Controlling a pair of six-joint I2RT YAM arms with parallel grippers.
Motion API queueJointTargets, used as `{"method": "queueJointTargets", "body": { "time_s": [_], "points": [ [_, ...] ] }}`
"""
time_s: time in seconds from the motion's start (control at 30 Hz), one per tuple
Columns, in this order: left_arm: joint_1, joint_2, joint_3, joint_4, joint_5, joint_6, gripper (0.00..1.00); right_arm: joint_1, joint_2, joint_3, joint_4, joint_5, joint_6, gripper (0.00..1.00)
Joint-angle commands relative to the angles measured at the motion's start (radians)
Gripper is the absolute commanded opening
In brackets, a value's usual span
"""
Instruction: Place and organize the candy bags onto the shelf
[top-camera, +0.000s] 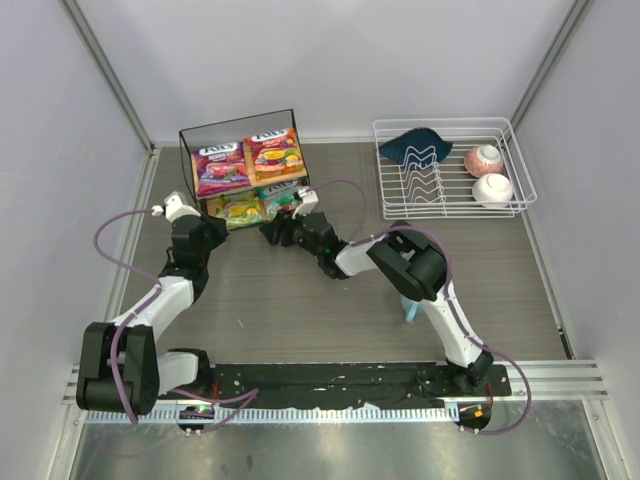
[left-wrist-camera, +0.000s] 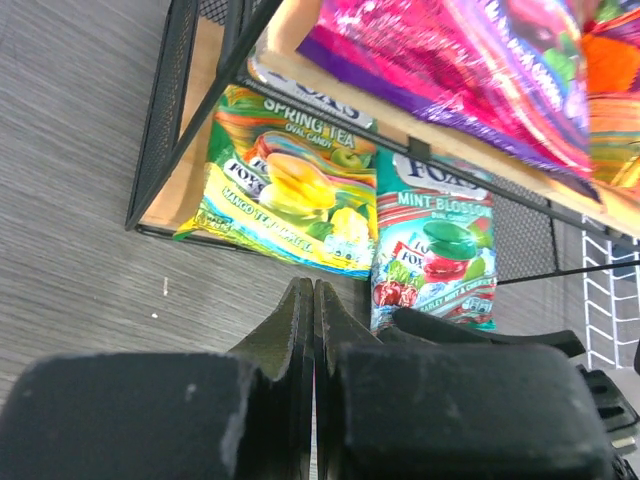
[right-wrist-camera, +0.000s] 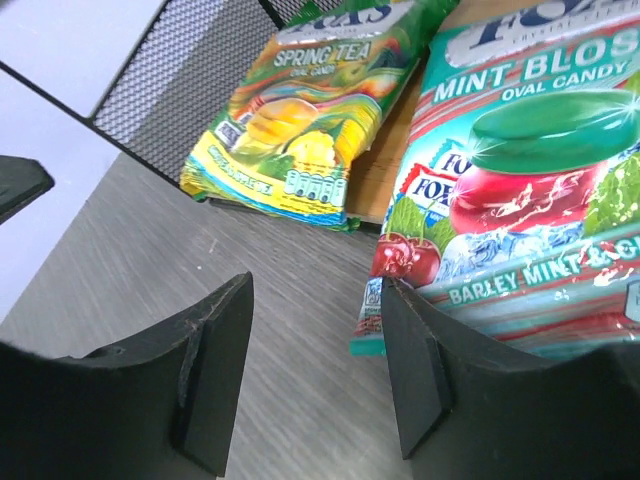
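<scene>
Now the teal-green bag (right-wrist-camera: 520, 180) lies flat on the lower board of the shelf (left-wrist-camera: 165, 100), long axis front-to-back, bottom edge poking toward the arms. The right gripper (right-wrist-camera: 315, 300) reaches low, jaws spread at that edge; the left gripper (left-wrist-camera: 313, 290) is pressed together, pointing at the shelf.

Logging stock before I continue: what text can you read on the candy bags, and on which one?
"SPRING TEA OVAL CANDY": yellow-green bag.
"MINT BLOSSOM OVAL CANDY" and "BARLEY MINT &": teal bag.
Purple bag and orange bag: print too blurred to read.
</scene>
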Motion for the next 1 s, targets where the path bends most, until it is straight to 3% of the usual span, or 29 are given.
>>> {"method": "queueJointTargets", "body": {
  "time_s": [0.0,0.13,0.27,0.4,0.43,0.47,0.5,0.63,0.97],
  "points": [
    [0.004,-0.07,-0.006,0.006,0.029,-0.018,0.0,-0.003,-0.158,-0.059,0.095,-0.013,-0.015,0.6],
    [0.003,-0.1,-0.007,-0.021,0.052,-0.027,0.01,-0.002,-0.247,-0.168,0.102,-0.007,-0.019,0.61],
    [0.001,-0.126,-0.023,-0.04,0.074,-0.036,0.04,-0.002,-0.333,-0.238,0.003,0.025,-0.032,0.61],
    [0.001,-0.159,-0.049,-0.058,0.098,-0.05,0.14,-0.002,-0.392,-0.261,-0.19,0.103,-0.025,0.3],
    [0.001,-0.172,-0.063,-0.061,0.108,-0.056,0.18,-0.003,-0.399,-0.263,-0.224,0.116,-0.024,0.09],
    [0.003,-0.179,-0.07,-0.066,0.109,-0.061,0.23,-0.002,-0.402,-0.263,-0.279,0.129,-0.022,0.02],
    [0.003,-0.185,-0.08,-0.07,0.112,-0.065,0.36,0.0,-0.4,-0.265,-0.304,0.143,-0.021,0.01],
    [0.001,-0.218,-0.126,-0.07,0.12,-0.091,0.54,-0.002,-0.356,-0.234,-0.378,0.163,-0.021,0.01],
    [0.001,-0.251,-0.146,-0.086,0.126,-0.091,0.59,-0.011,-0.205,-0.077,-0.548,0.205,0.008,0.01]
  ]
}}
